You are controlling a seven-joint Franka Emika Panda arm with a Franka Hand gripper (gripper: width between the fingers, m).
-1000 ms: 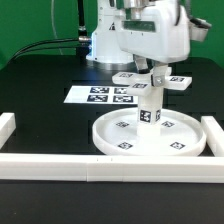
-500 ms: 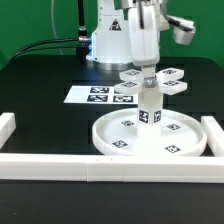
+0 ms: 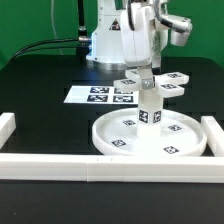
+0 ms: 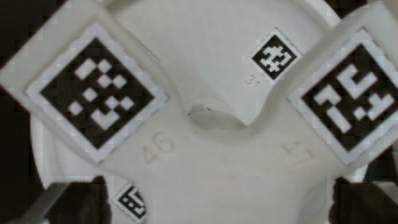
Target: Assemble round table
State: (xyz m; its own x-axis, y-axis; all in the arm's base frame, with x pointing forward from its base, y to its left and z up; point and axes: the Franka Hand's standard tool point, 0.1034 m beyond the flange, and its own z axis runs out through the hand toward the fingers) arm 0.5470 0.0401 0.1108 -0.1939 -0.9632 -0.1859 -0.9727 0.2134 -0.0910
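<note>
**Cross piece seated over the post, axis vertical**

- Round disc [image 3: 150, 134] lies flat on the table, close against the white border rails [image 3: 100, 166] at 6 and 3 o'clock.
- Post [image 3: 150, 108] stands upright at the disc's centre, long axis vertical.
- Cross-shaped piece [image 3: 151, 83] sits level on top of the post; arms spread toward 10, 2, 4 and 8 o'clock in the exterior view.
- Gripper [image 3: 146, 72] comes straight down from 12 o'clock onto the cross's hub, fingers open as far as I can judge; contact itself is hidden.
- Wrist view is filled by the cross [image 4: 214, 110] and its tags, so it lies directly beneath the gripper.
- Judgement: the next move turns on that shared vertical axis — any twist happens about it.
- Marker board [image 3: 100, 96] lies at 10 o'clock of the disc, apart.
</note>
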